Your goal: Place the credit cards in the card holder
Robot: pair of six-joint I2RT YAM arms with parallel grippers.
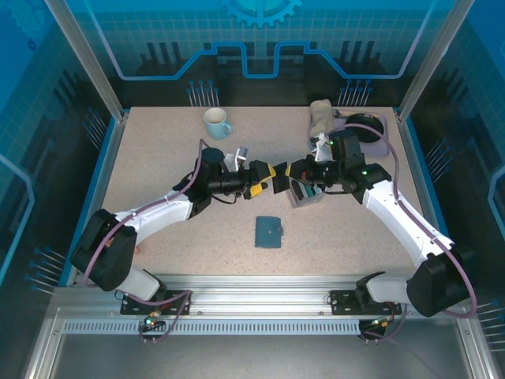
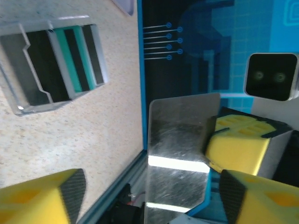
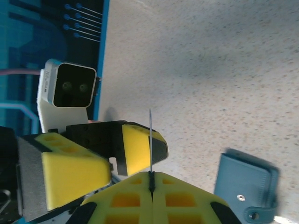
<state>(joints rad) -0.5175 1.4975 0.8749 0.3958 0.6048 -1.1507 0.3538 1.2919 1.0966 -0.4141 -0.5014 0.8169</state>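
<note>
Speckled table (image 1: 158,158); mug (image 1: 217,122), closed card holder (image 1: 269,232), grey rack (image 1: 306,196)

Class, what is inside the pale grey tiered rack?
The rack holds a teal card among dark cards, standing in its slots. They overlap, so their faces and exact number stay covered.

Closed card holder (image 1: 270,231); cards (image 2: 74,60) in rack (image 2: 18,100)

This is a robotics lab test cell. A speckled beige tabletop (image 1: 158,181) is boxed in by aluminium frame posts (image 1: 87,55) rising at its far corners, with clear panels between them. Beyond its far edge, blue walls (image 1: 158,39) carry printed circuit traces and a gear emblem (image 1: 260,9). Along its near edge runs a slotted aluminium rail (image 1: 260,286), and bolted to that rail are two robot arms, the left arm (image 1: 154,212) and the right arm (image 1: 398,207), both reaching out over the tabletop.
</note>
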